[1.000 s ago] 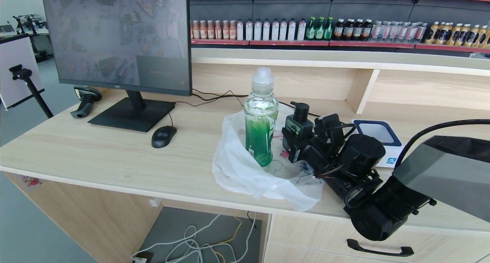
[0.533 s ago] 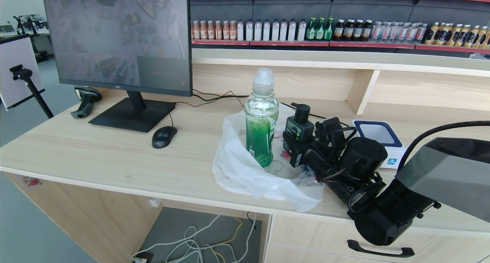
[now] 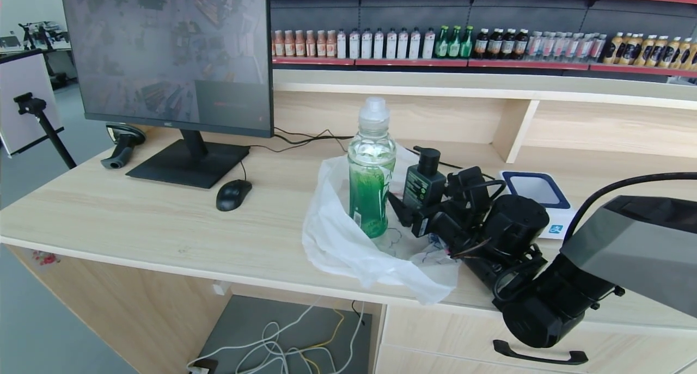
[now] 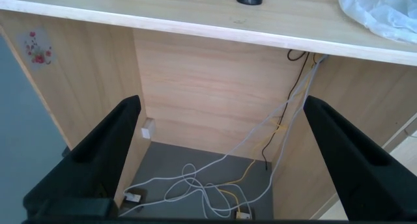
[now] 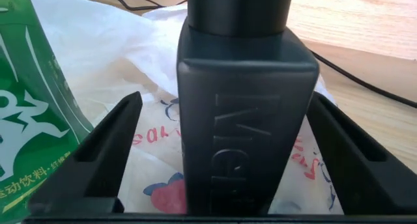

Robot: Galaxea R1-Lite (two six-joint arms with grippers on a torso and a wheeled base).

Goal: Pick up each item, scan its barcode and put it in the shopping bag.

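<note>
Opening right end effector [image 5: 225, 129], dark bottle [image 3: 423, 182] released, upright in shopping bag [image 3: 337, 243]

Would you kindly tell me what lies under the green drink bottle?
The white shopping bag lies under the green bottle, spread on the counter. The bottle's base and the bag's folds cover that spot, so anything else beneath cannot be seen.

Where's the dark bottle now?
The dark bottle stands on the white bag, head view, right of the green bottle, within the open right claw.

Dark monitor [image 3: 166, 53], black mouse [image 3: 233, 194], shelved bottles [image 3: 414, 42] behind
</note>
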